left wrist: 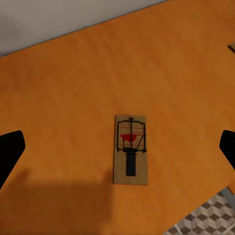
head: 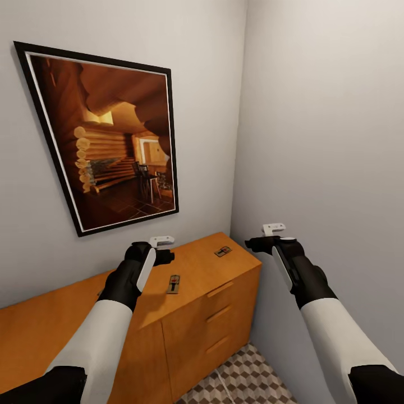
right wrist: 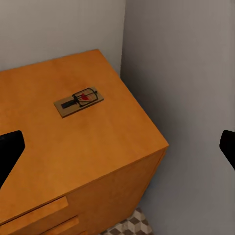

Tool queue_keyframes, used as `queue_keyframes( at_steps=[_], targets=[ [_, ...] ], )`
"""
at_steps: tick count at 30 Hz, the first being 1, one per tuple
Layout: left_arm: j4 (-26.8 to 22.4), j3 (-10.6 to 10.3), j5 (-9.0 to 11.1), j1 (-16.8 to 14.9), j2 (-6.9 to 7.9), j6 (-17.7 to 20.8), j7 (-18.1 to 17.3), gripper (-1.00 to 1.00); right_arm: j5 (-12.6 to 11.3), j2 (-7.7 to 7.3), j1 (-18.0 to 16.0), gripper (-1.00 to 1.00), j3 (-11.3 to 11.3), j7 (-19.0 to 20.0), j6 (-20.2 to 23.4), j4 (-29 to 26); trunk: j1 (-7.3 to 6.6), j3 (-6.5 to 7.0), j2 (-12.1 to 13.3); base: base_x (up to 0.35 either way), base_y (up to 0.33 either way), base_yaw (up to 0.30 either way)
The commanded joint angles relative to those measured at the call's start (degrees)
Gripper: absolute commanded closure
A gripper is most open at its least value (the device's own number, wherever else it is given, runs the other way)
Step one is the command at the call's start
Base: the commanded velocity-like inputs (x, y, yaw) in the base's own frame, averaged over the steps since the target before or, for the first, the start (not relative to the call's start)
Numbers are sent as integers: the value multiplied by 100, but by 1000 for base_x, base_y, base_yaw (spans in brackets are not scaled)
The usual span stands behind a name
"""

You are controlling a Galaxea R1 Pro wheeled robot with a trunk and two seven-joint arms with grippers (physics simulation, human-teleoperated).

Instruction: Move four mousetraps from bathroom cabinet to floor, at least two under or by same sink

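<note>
soft even light, sharp renders — faint shadow on cabinet top (left wrist: 73, 200).

**Counts**

Two mousetraps lie on one cabinet (head: 191, 275): one trap (head: 174, 283) just beside the left gripper (head: 160, 249), another trap (head: 223, 251) between the two grippers. Two grippers are up, left and right (head: 269, 237). One framed picture (head: 106, 140) hangs above them. Three drawer handles (head: 219, 289) show below.

A mousetrap (left wrist: 130, 149) lies flat on the cabinet (left wrist: 73, 98) between open jaws.
</note>
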Motion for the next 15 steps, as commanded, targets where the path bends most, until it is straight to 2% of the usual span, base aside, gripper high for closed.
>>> queue_keyframes(
  at_steps=[1, 10, 15],
  targets=[
    [-4, 14, 41, -2, -5, 19, 33, -100, 6, -6, -2, -100, 11, 14, 27, -6, 2, -3, -5, 0, 0, 0],
    [-7, 15, 41, -2, -5, 18, 33, -100, 6, -6, -2, -100, 11, 14, 27, -5, 2, -3, -5, 14, -1, 0],
    [-6, 15, 41, -2, -5, 5, 33, -100, 6, -6, -2, -100, 11, 14, 27, -5, 2, -3, -5, 196, -38, 0]
  ],
)
